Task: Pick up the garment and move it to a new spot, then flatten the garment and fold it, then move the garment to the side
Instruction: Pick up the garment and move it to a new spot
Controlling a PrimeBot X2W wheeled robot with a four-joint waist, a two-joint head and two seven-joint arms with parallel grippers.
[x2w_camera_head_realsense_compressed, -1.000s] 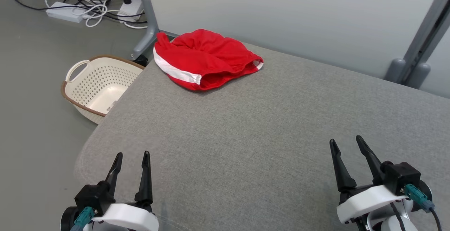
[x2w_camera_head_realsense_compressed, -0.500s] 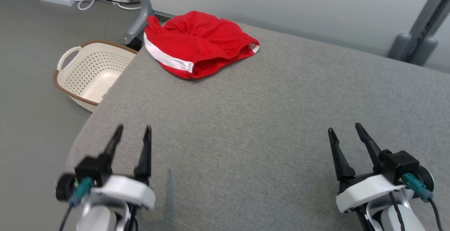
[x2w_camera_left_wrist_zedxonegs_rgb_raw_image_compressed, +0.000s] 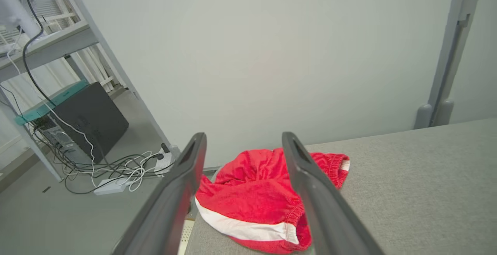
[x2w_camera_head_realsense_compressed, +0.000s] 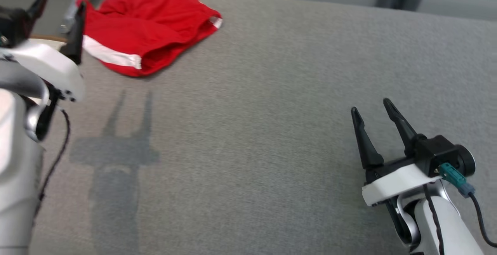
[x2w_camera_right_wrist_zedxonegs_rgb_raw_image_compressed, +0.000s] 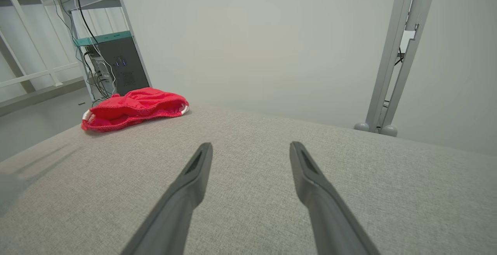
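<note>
A crumpled red garment (x2w_camera_head_realsense_compressed: 147, 26) with a white stripe lies at the far left corner of the grey padded table (x2w_camera_head_realsense_compressed: 252, 130). My left gripper (x2w_camera_head_realsense_compressed: 60, 4) hovers open above the table's left edge, just left of the garment, nothing between its fingers. The left wrist view looks down on the garment (x2w_camera_left_wrist_zedxonegs_rgb_raw_image_compressed: 256, 196) between and beyond the open gripper (x2w_camera_left_wrist_zedxonegs_rgb_raw_image_compressed: 242, 140). My right gripper (x2w_camera_head_realsense_compressed: 371, 107) stands open over the near right of the table, far from the cloth. In the right wrist view the garment (x2w_camera_right_wrist_zedxonegs_rgb_raw_image_compressed: 134, 107) lies far off to the left of the open right gripper (x2w_camera_right_wrist_zedxonegs_rgb_raw_image_compressed: 250, 146).
A grey wall runs behind the table. A metal frame post (x2w_camera_right_wrist_zedxonegs_rgb_raw_image_compressed: 396, 53) stands at the back right. Cables and a power strip (x2w_camera_left_wrist_zedxonegs_rgb_raw_image_compressed: 112, 175) lie on the floor left of the table, near a dark computer case (x2w_camera_left_wrist_zedxonegs_rgb_raw_image_compressed: 91, 119).
The head camera has tilted down and turned, shifting the whole scene. My left arm has risen and reached forward toward the garment. The right gripper has moved a little way and sunk slightly. The garment lies as before.
</note>
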